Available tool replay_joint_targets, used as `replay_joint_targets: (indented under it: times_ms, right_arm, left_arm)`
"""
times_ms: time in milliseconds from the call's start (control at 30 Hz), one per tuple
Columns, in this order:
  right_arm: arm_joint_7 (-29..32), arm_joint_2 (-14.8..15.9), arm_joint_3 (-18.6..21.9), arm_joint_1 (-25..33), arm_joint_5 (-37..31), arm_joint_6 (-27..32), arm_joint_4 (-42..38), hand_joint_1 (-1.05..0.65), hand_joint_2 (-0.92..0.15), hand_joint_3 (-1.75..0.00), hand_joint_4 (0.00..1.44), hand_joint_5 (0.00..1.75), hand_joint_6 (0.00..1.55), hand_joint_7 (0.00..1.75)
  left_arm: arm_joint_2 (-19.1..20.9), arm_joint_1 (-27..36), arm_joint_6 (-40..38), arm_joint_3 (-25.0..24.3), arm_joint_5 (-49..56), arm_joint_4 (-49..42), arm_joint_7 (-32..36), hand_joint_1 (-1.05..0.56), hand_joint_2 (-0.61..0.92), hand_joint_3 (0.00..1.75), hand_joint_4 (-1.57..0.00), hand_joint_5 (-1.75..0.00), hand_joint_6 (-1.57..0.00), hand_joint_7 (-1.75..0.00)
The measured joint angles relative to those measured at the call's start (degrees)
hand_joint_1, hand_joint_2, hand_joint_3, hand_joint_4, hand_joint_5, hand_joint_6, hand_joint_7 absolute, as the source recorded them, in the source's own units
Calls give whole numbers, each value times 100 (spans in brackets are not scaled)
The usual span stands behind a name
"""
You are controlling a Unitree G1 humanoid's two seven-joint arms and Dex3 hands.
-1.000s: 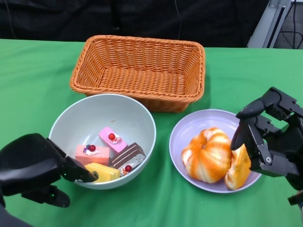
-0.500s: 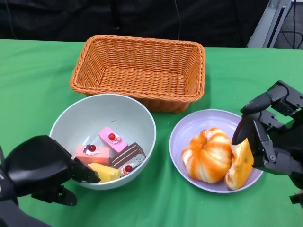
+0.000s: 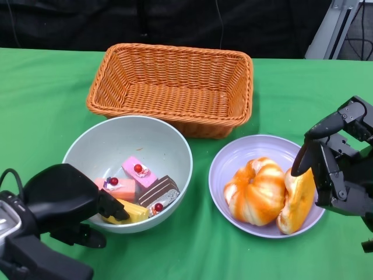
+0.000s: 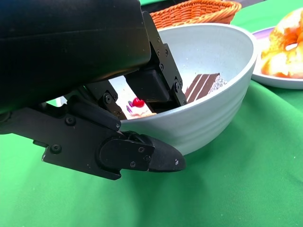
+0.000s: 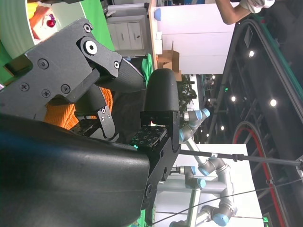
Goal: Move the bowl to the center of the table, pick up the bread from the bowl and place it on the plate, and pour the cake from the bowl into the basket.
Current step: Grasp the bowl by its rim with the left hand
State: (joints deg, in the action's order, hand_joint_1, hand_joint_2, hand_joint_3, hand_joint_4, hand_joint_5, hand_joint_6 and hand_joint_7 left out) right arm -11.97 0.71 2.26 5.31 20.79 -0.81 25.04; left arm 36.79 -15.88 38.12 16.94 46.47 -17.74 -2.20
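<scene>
Two breads: on the plate; the round bread clear, the second bread half hidden.
Right hand: beside second bread, not holding it.
Left hand: open around bowl rim, hiding cake.
Basket: behind bowl.

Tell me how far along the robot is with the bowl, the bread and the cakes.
Done: both breads lie on the plate, and the bowl sits near the table's middle. In hand: the left hand is open around the bowl's near rim, fingers inside and outside the wall; the right hand is beside the smaller bread, not holding it. Left: the cakes are in the bowl and the basket has none.
</scene>
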Motion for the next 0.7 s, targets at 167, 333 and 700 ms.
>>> replay_joint_targets:
  times_ms: [167,333,700]
  right_arm:
    - [8,0,-15,10,0,0,12,-11,-50,-120,71,165,68,127]
    - [26,0,-21,16,-18,-1,16,-12,-51,-119,71,165,68,127]
    - [109,0,-40,70,-89,-2,57,-11,-51,-121,71,165,68,128]
  left_arm:
    - [-40,-105,-200,157,12,-64,-11,-78,92,40,-97,-1,-86,0]
    - [-49,-125,-355,253,59,-76,-10,-84,92,49,-92,-1,-85,0]
    - [-149,-186,-975,466,257,76,-204,-87,92,56,-43,0,-45,0]
